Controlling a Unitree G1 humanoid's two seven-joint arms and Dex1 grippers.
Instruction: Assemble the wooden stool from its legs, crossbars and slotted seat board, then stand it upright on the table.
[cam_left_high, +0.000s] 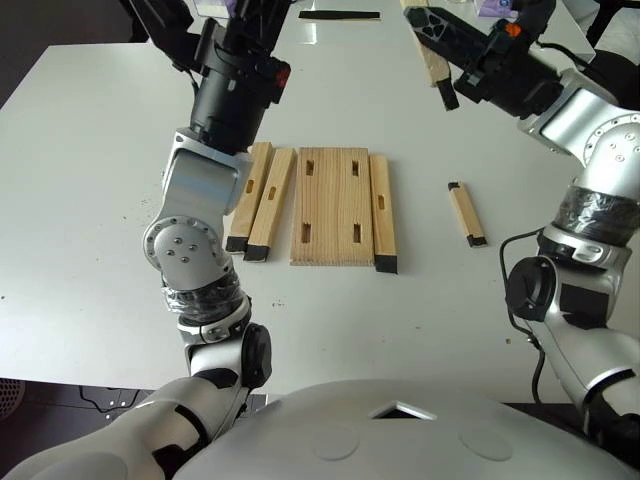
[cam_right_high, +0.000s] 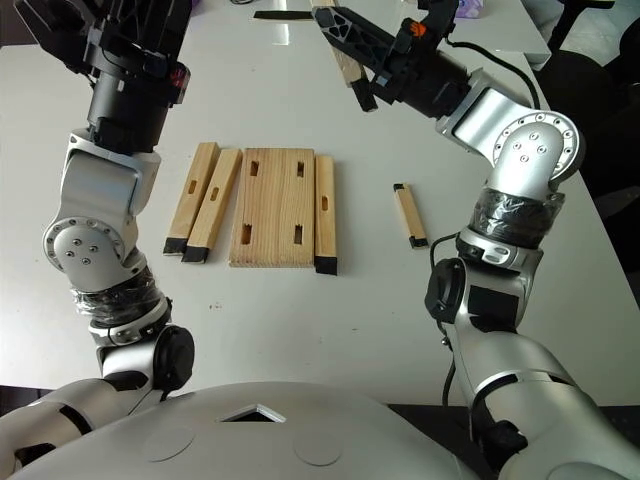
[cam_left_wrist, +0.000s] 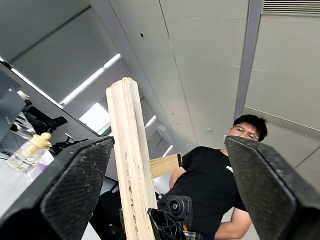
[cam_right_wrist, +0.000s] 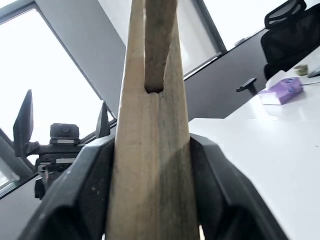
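Head views
Table (cam_left_high: 90, 150): white.
Seat board (cam_left_high: 330, 205): flat at mid-table, slots up.
Left legs (cam_left_high: 272, 205): two, side by side, just left of the board.
Right leg (cam_left_high: 383, 210): along the board's right edge.
Crossbar (cam_left_high: 467, 213): short, flat, well right of the board.
Right gripper (cam_right_high: 345, 35): raised over the far right, clamped on the held leg (cam_right_high: 350, 65), dark tip down.
Left gripper (cam_right_high: 100, 18): raised at the far left.

Left wrist view
Left gripper: fingers (cam_left_wrist: 75, 190) wide apart, holding nothing.
Wood strip (cam_left_wrist: 132, 165): upright beside one finger; contact unclear.

Right wrist view
Right gripper: fingers (cam_right_wrist: 85, 195) press both sides of the held leg; its slot faces the camera.
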